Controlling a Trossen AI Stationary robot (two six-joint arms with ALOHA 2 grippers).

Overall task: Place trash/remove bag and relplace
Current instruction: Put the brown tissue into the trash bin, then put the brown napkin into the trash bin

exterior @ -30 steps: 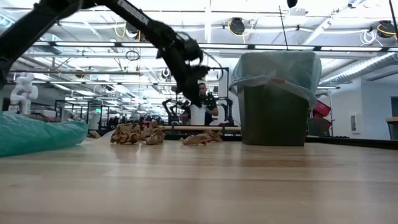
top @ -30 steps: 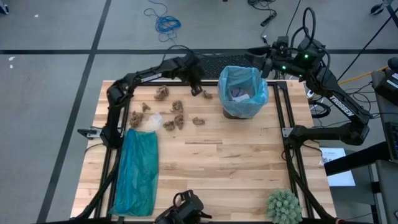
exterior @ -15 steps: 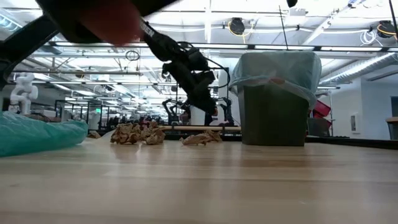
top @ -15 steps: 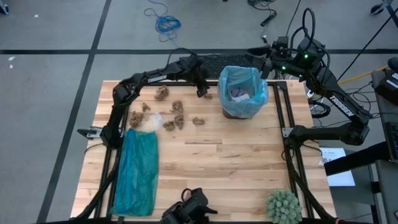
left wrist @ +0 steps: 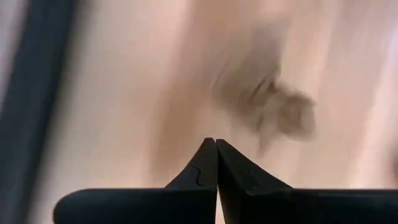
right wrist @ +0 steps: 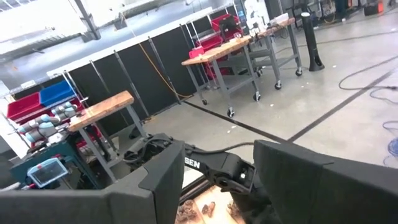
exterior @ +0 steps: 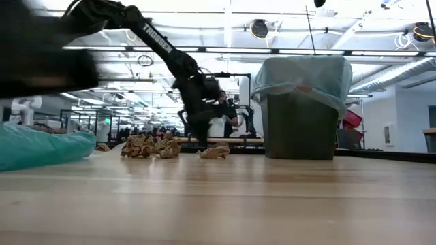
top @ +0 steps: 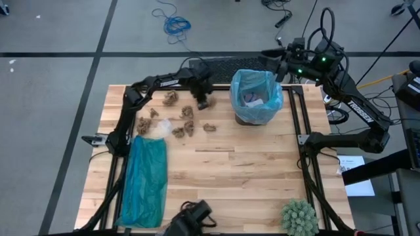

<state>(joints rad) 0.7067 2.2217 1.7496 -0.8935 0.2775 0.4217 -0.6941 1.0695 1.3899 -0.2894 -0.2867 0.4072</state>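
The counter [top: 249,170] is carrying the bag [top: 256,92], lining a dark bin at the back. The trash [top: 187,121] is lying scattered left of it. The left hand [top: 203,103] is hovering there, fingers pressed together, empty; the right hand [right wrist: 217,180], fingers spread, is waiting behind the bin.

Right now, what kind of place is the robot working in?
Probably a big robotics workshop or lab. Other wooden worktables on wheeled metal frames stand on a concrete floor, another robot arm sits on a bench, and rows of ceiling lights hang overhead.
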